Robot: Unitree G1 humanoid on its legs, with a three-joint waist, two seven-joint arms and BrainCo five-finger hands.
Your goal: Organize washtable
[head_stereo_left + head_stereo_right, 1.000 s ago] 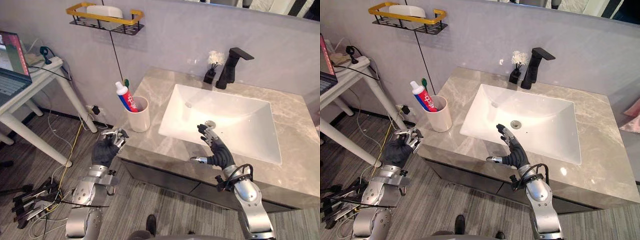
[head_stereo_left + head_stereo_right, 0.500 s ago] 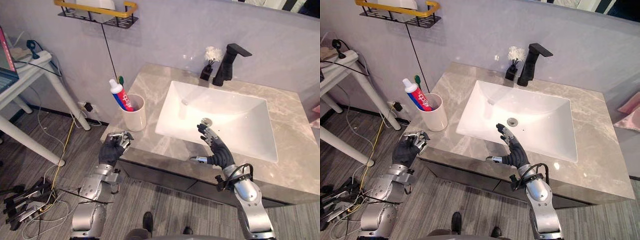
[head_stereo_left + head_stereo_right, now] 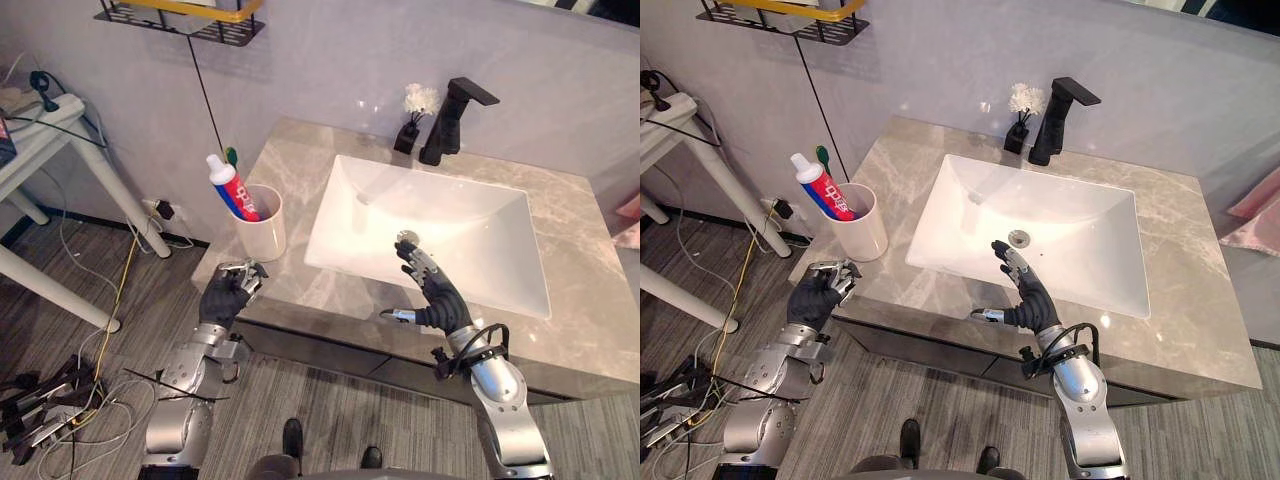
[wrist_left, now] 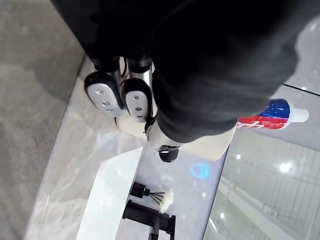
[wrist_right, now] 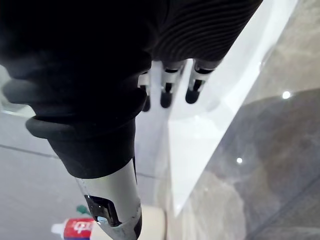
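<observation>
A white cup (image 3: pixel 262 222) stands at the left end of the marble counter (image 3: pixel 570 300). It holds a red, white and blue toothpaste tube (image 3: pixel 232 188) and a green toothbrush (image 3: pixel 231 156). My left hand (image 3: pixel 228 292) hovers at the counter's front left corner, just below the cup, with its fingers (image 4: pixel 105 95) curled and nothing in them. Over the front rim of the white sink (image 3: pixel 470 235) my right hand (image 3: pixel 432 296) is held open, with straight fingers (image 5: pixel 167 92) pointing to the drain and nothing in it.
A black faucet (image 3: pixel 455 120) and a small black vase with a white flower (image 3: pixel 410 120) stand behind the sink. A black and yellow wall shelf (image 3: pixel 180 15) hangs above the cup. A white side table (image 3: pixel 40 130) and floor cables (image 3: pixel 40 420) lie to the left.
The camera has shifted, so the whole scene sits further left. My left hand has come down a little at the counter's front left corner. The right hand holds its pose.
</observation>
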